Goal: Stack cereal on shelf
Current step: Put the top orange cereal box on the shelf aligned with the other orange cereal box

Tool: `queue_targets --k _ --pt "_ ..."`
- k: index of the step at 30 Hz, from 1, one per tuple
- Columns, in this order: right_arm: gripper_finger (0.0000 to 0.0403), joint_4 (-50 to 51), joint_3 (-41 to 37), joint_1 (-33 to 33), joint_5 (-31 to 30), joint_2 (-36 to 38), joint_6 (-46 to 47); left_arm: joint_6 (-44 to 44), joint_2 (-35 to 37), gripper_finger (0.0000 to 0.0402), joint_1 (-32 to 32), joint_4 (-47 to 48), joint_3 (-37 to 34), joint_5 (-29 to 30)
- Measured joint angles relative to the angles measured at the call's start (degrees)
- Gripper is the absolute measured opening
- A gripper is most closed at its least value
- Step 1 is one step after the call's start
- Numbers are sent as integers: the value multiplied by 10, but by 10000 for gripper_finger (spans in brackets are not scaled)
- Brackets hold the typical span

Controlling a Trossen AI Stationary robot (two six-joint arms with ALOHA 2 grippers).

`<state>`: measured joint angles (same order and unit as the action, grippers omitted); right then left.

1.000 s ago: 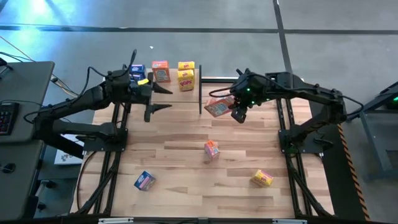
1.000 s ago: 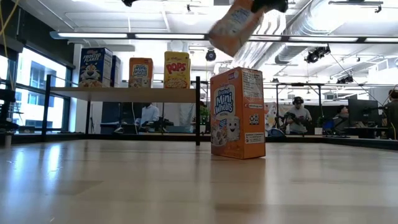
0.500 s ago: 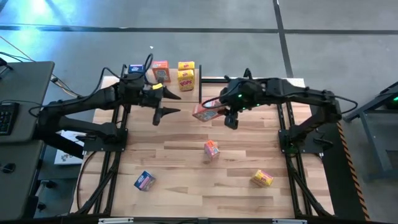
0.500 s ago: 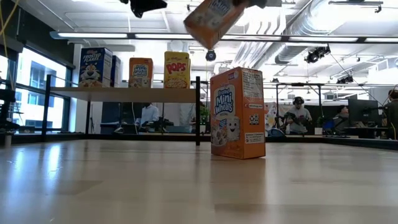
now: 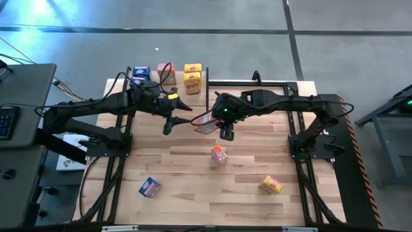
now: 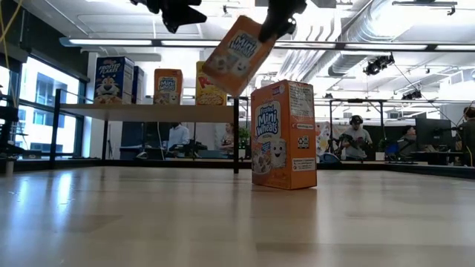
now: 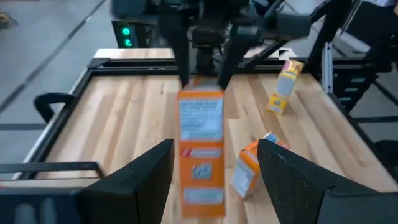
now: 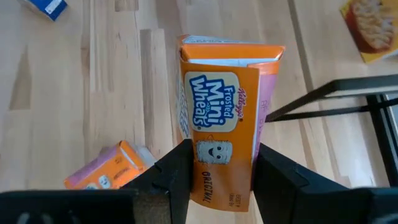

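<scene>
An orange Mini-Wheats box [image 5: 207, 121] is held clamped between the fingers of the right gripper [image 8: 214, 177] and is carried tilted in the air above the counter [image 5: 193, 167], near the middle of its far half. The box is gripped by its lower end, so that most of its length projects free beyond the fingers; this is judged to leave room for a second grip. The left gripper [image 7: 214, 168] is set facing it at about the same height, its fingers parted roughly half way with nothing between them, and the box is seen framed in that gap but not yet touched. A hand-over from right to left is judged to be in preparation, since the shelf [image 6: 148, 112] lies at the far left, on the left arm's side. On the shelf a blue box [image 6: 113, 80], an orange box [image 6: 168, 86] and a yellow box [image 5: 192, 78] are stood upright in a row. On the counter an orange box [image 5: 219, 154] is stood upright near the centre, while a blue box [image 5: 149, 187] and a yellow box [image 5: 271, 185] are left standing nearer the front edge, well apart.
</scene>
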<state>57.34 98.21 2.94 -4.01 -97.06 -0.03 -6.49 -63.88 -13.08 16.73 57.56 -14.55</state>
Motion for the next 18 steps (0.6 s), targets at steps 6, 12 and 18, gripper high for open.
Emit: queue_targets --k 6,12,18 --pt "135 -31 0 0 14 -19 0 21 -16 223 20 2 0 1" --pt "135 -56 0 -1 19 -21 0 34 -34 223 36 3 0 36" --pt "135 -64 0 -4 36 -21 1 34 -46 223 39 1 0 68"
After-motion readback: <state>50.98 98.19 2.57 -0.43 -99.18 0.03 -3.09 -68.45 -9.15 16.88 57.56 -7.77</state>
